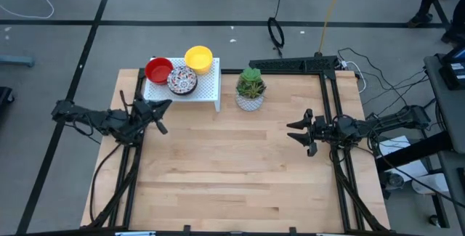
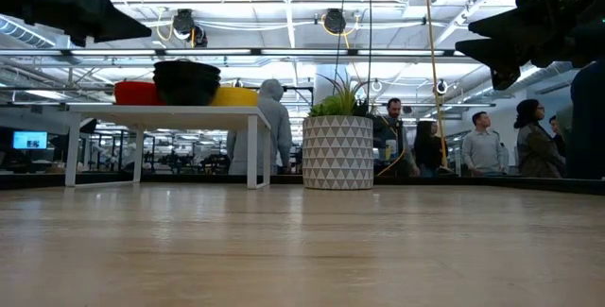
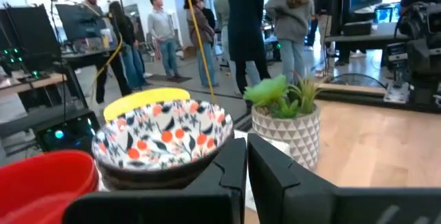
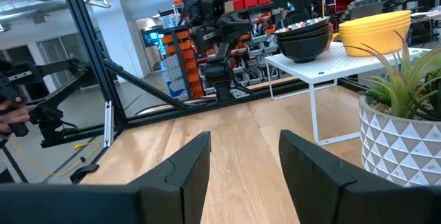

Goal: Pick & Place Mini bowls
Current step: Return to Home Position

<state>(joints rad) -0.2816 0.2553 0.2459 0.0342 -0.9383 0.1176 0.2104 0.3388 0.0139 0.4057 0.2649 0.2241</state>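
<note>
High view: mini bowls (image 1: 182, 80) on shelf (image 1: 208, 88), near left gripper (image 1: 166, 117).

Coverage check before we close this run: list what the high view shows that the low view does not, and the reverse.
Only the high view shows the floral inside of the patterned bowl. Only the low view shows the faces of people in the room behind and the open space under the shelf. Both show the red bowls, yellow bowls and the potted plant beside the shelf.
</note>
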